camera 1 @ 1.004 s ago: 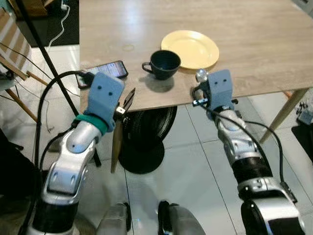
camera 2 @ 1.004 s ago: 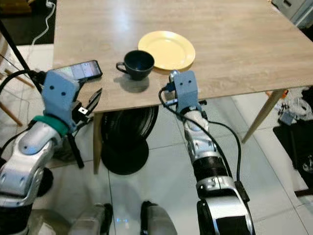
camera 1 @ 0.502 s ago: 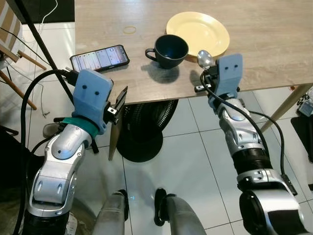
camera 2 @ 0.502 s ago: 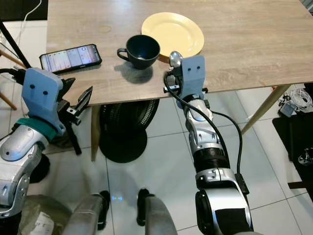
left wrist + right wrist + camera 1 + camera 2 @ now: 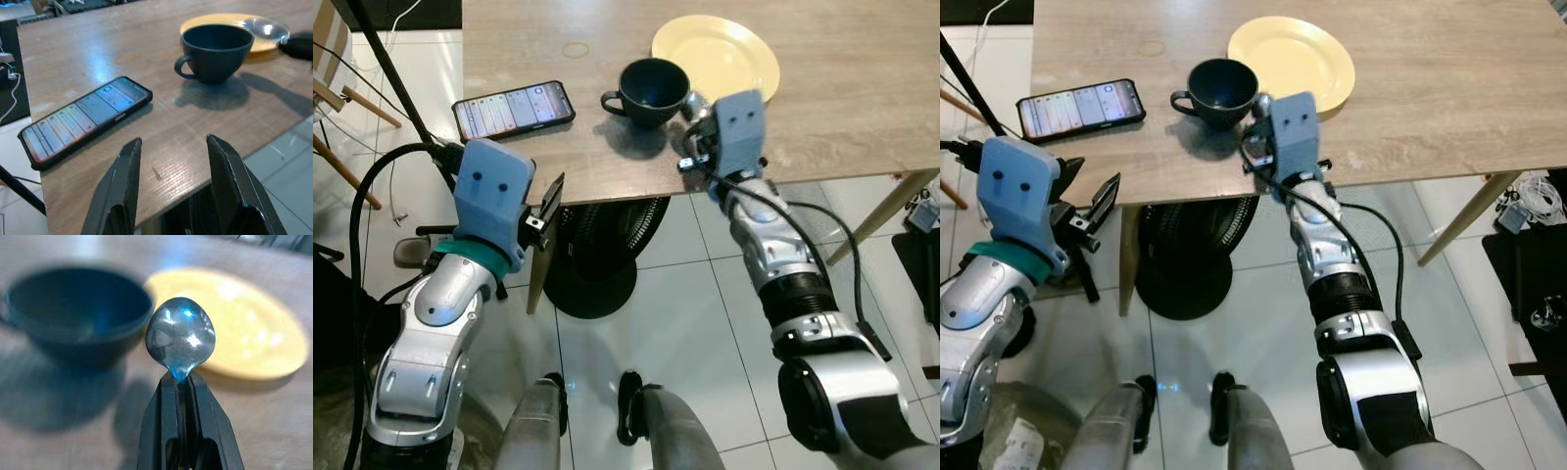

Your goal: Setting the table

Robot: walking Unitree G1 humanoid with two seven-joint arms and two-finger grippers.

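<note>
A dark cup [image 5: 653,91] stands on the wooden table [image 5: 862,88], with a yellow plate [image 5: 717,54] just behind it to the right. My right gripper [image 5: 179,389] is shut on the handle of a silver spoon [image 5: 181,338]. It holds the spoon's bowl [image 5: 695,101] up over the table, close to the cup's right side and in front of the plate. My left gripper [image 5: 173,166] is open and holds nothing. It hovers at the table's front edge [image 5: 551,201], just in front of a black phone [image 5: 85,117].
The phone [image 5: 514,108] lies screen up on the table's left part. Under the table stand a black fan [image 5: 597,255] and a wooden table leg [image 5: 536,279]. Another leg [image 5: 881,211] slants at the right. Cables and chair legs are on the tiled floor to the left.
My right gripper has carried the spoon to the left and forward, from the table's edge to beside the cup. The left gripper stays open near the edge. The camera has shifted.
</note>
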